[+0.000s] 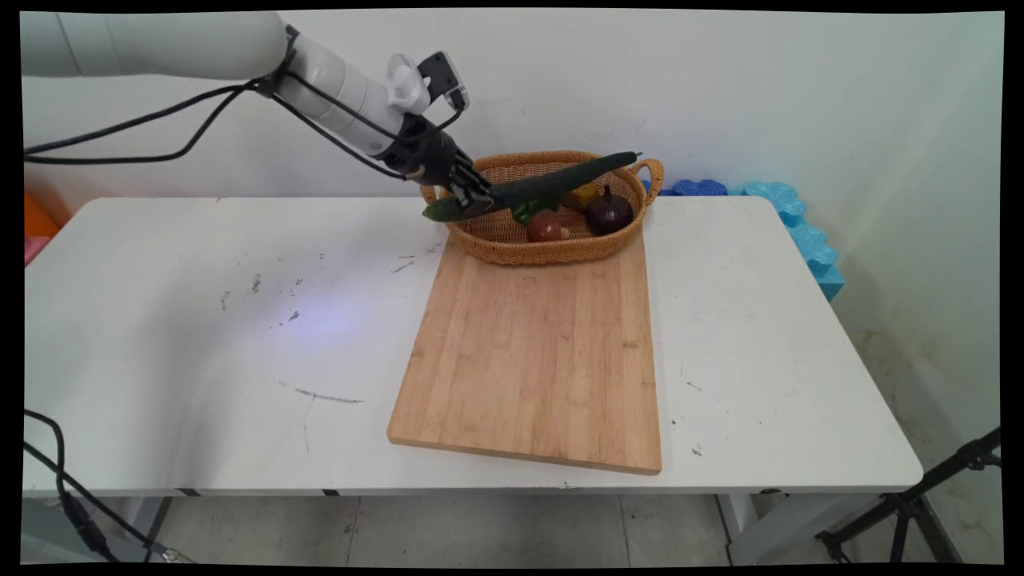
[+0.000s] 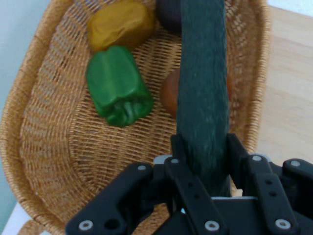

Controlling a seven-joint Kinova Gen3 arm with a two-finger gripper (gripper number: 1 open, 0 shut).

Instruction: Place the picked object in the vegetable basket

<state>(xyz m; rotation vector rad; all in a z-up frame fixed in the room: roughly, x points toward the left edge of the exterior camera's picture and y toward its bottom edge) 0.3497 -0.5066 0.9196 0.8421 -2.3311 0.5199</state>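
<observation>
while clamped near one end by the black claw [image 1: 474,198], the long dark green cucumber [image 1: 552,184] tilts. its far tip rises rightward over the woven wicker basket [image 1: 512,244].

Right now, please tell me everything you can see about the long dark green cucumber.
The cucumber is long, dark green and matt, with a paler green tip at its near end. The gripper is shut on it close to that tip. It is lifted and tilted, its far end rising above the woven basket, over the green pepper, a yellow vegetable and two reddish ones. It seems to touch nothing but the fingers.
</observation>
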